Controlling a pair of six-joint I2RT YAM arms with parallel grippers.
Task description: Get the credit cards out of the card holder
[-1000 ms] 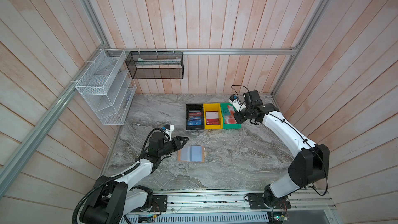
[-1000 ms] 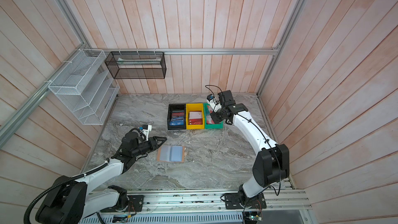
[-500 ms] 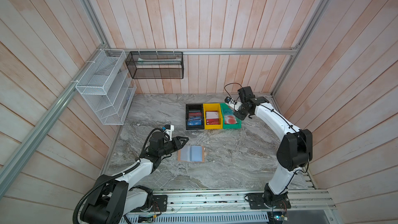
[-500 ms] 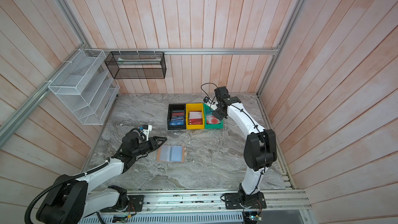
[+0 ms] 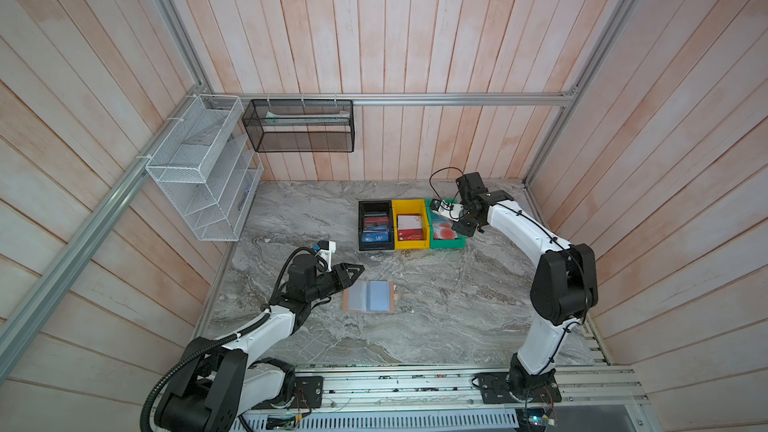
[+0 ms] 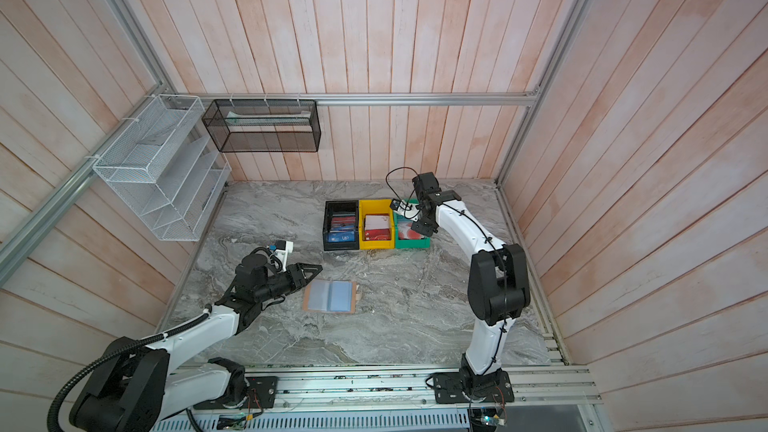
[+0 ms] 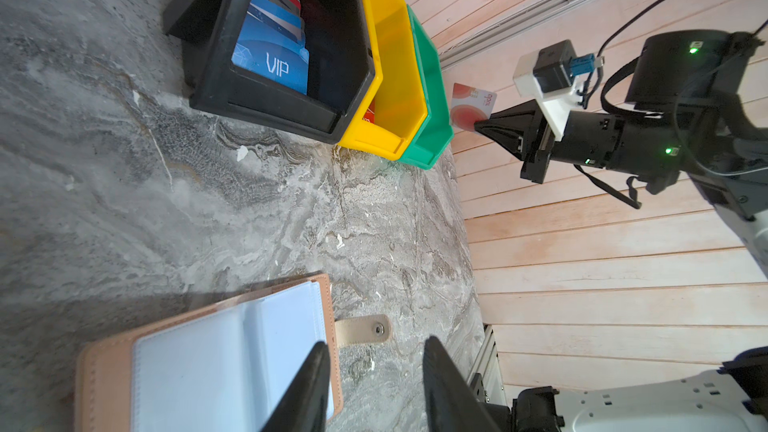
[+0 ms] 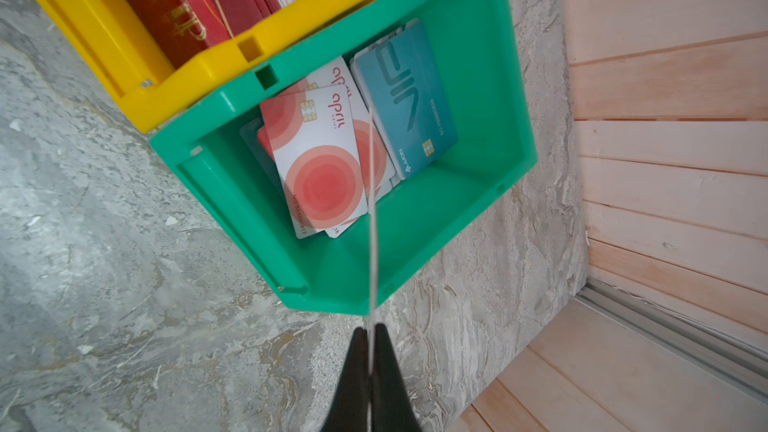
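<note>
Pale wooden plank walls (image 5: 415, 35) enclosed a grey marbled worktop (image 5: 436, 317). The right fingers (image 8: 356, 367) were clenched on a thin pale plastic card with a red circle (image 7: 471, 105), held edge-on over the green plastic bin (image 8: 332, 276), where similar cards (image 8: 320, 168) lay below them. Well apart from those fingers, the tan leather-like card holder (image 7: 208, 359) lay open on the worktop just beside the parted left fingers (image 7: 307, 388), which grasped nothing.

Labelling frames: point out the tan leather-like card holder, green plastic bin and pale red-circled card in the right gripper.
card holder (image 5: 380, 296): in a top view, clear sleeve page.
green bin (image 8: 478, 56): right wrist view, inner wall.
pale card (image 7: 471, 105): left wrist view, its face.
</note>
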